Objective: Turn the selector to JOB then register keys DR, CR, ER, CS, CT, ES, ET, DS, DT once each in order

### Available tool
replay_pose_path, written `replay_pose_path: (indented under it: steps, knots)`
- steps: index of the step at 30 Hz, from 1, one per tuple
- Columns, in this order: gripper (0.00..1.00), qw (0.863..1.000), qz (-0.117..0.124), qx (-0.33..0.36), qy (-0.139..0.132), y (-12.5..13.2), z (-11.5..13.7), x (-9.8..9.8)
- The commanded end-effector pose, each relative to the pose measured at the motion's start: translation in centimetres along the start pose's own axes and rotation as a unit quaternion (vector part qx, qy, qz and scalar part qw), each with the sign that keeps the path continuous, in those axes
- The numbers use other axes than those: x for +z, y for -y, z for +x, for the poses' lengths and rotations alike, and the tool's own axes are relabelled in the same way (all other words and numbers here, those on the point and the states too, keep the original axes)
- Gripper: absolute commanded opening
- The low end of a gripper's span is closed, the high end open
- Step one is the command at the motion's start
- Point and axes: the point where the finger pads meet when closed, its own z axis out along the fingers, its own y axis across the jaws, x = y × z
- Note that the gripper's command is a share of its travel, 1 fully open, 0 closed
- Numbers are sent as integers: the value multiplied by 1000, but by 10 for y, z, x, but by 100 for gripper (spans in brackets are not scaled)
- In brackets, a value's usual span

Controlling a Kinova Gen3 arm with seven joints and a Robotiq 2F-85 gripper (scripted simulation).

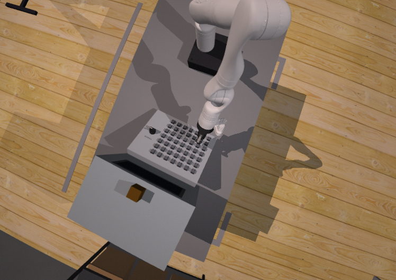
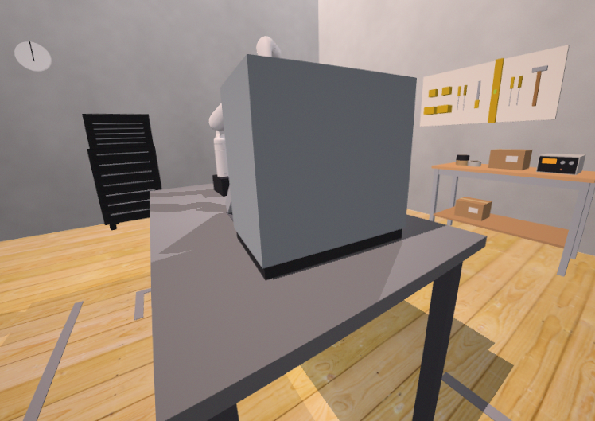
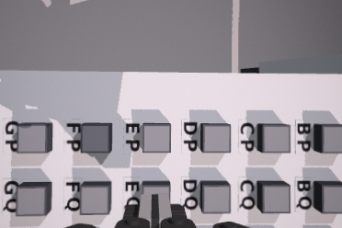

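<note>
The grey keypad panel (image 1: 141, 142) (image 3: 257, 92) lies sloped on the table, with a grid of square grey keys. Its black selector knob (image 1: 151, 130) sits at the panel's left corner. My gripper (image 1: 200, 139) (image 3: 154, 213) is shut and empty, pointing down over the far right part of the grid. In the wrist view its tips stand at the lower edge of the EQ key (image 3: 162, 188), left of the DQ key (image 3: 215, 198). The EP key (image 3: 156, 138) and DP key (image 3: 216, 138) lie in the row above. No key is lit. In the exterior view the panel and gripper are hidden.
A grey machine housing (image 1: 105, 213) (image 2: 327, 156) with a dark slot (image 1: 150, 177) stands in front of the panel and carries a brown cube (image 1: 135, 192). The arm's black base (image 1: 202, 61) is at the table's far end. A shelf with boxes (image 2: 509, 158) stands off to the right.
</note>
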Motion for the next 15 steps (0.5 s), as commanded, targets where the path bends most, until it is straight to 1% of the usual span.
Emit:
replay_pose_path:
  steps: [1, 7, 15]
  knots:
    - [10, 1000, -1, 0, -1, -1, 1, 4]
    - [10, 1000, -1, 0, -1, -1, 1, 11]
    - [10, 1000, -1, 0, -1, -1, 1, 13]
